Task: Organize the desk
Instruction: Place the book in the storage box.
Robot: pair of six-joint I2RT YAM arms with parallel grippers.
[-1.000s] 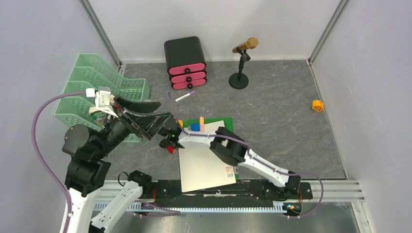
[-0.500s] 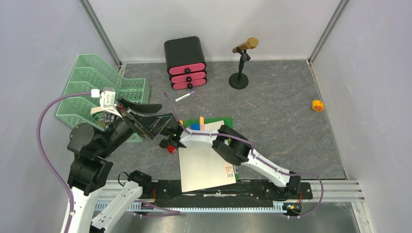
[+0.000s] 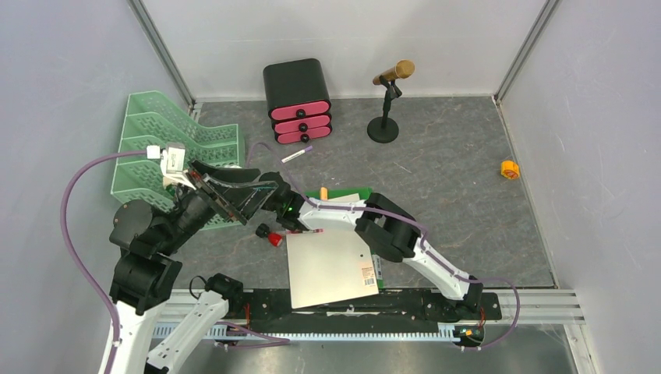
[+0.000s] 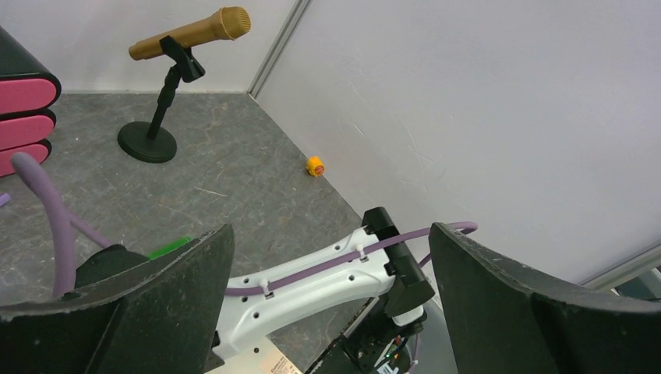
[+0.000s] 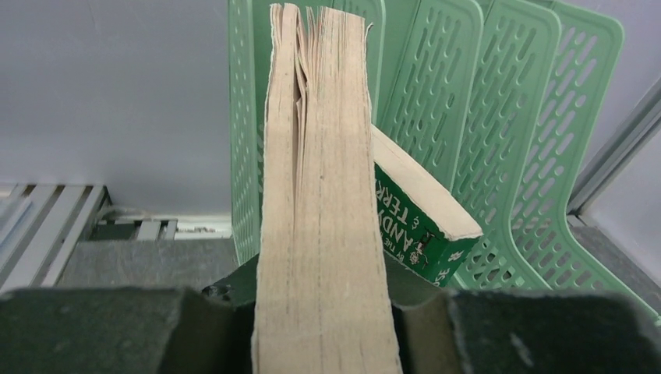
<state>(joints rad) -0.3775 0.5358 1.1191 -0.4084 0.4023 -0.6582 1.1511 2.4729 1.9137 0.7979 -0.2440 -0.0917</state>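
1. The marbled grey desk (image 3: 468, 195) spans the floor between pale walls (image 3: 351, 39), its near-left part hidden under the left arm (image 3: 144, 234).
2. The mint-green tiered tray (image 3: 148, 128) is partly hidden by the left arm.
3. The left gripper (image 4: 331, 234) gapes empty.
4. The right gripper (image 5: 327, 312) clamps a thick book (image 5: 319, 195).

We cannot read the whole title on the green book (image 5: 425, 226) — the tan book (image 5: 323, 195) hides part. The little orange thing (image 3: 509, 169) is too small to tell.
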